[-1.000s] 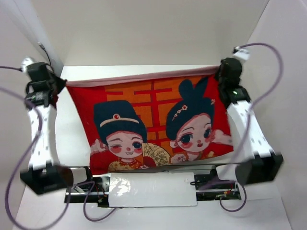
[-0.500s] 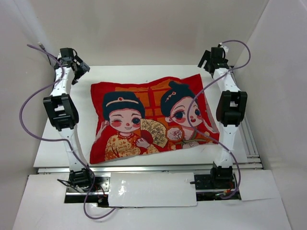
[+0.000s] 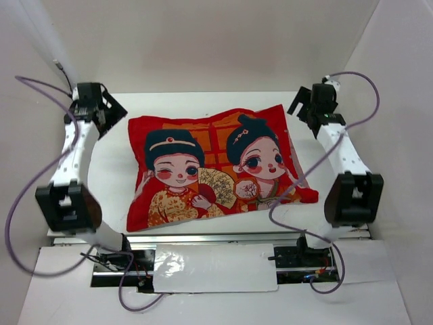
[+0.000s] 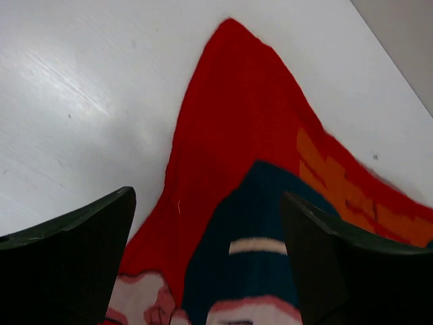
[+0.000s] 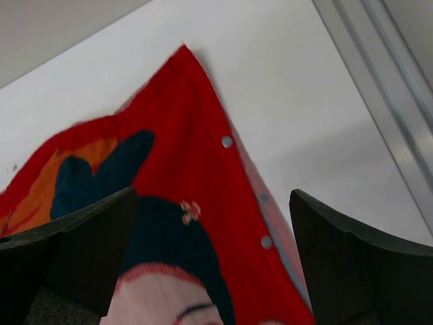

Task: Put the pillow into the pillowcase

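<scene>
Lying plump, pillowcase (image 3: pixel 216 166), pillow seemingly inside

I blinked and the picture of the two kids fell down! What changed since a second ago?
A second ago both claws held the pillowcase stretched up by its top corners. They let go, and it dropped onto the table, picture side up. The left claw and right claw are now open and empty near those corners. Since landing, the pillowcase has barely moved.
</scene>
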Robot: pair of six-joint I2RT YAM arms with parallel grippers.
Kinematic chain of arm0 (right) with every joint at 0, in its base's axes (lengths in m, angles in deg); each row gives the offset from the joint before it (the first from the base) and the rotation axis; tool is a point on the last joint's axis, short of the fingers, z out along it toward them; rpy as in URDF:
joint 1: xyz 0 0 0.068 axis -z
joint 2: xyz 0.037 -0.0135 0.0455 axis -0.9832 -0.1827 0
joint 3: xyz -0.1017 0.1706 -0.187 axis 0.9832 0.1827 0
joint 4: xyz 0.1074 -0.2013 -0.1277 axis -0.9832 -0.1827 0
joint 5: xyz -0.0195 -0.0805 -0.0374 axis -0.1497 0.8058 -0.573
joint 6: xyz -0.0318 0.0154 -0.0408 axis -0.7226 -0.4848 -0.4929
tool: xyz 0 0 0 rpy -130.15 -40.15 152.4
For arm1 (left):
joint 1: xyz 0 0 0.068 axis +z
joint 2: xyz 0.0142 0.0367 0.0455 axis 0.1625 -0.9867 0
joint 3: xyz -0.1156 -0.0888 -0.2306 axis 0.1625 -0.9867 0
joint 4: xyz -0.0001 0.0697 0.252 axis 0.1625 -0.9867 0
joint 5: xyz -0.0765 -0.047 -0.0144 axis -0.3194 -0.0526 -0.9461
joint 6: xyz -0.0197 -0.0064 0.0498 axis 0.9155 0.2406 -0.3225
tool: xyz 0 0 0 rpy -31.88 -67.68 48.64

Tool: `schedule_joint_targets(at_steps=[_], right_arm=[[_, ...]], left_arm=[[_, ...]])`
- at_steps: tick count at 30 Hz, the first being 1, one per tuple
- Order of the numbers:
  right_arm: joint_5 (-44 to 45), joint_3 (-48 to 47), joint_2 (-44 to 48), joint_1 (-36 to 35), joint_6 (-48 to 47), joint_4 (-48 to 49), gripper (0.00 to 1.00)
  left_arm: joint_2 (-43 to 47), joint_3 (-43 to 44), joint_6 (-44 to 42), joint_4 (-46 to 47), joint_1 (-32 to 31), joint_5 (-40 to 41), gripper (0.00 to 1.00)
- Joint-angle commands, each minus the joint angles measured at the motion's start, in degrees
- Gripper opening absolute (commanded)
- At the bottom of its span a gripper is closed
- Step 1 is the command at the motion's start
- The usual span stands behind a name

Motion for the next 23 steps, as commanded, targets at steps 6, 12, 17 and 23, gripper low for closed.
schedule_joint_targets(at_steps=[6, 12, 17, 23], right_arm=[[4.72, 14.15, 18.78, 2.35, 3.19, -6.1, 1.0], [3.23, 20.64, 28.18, 2.35, 4.07, -2.95, 1.0], [3.22, 21.98, 32.24, 2.35, 3.54, -2.33, 1.0], [3.75, 22.5, 31.63, 2.35, 2.31, -2.33, 1.0]], left_arm=[[34.04, -30.0, 7.46, -2.88, -9.76, 4.2, 0.99], [40.91, -29.48, 8.25, -8.51, -14.24, 8.32, 0.99], [42.58, -29.48, 8.25, -9.65, -15.29, 8.86, 0.99], [42.06, -29.48, 9.13, -10.79, -15.91, 9.47, 0.99]])
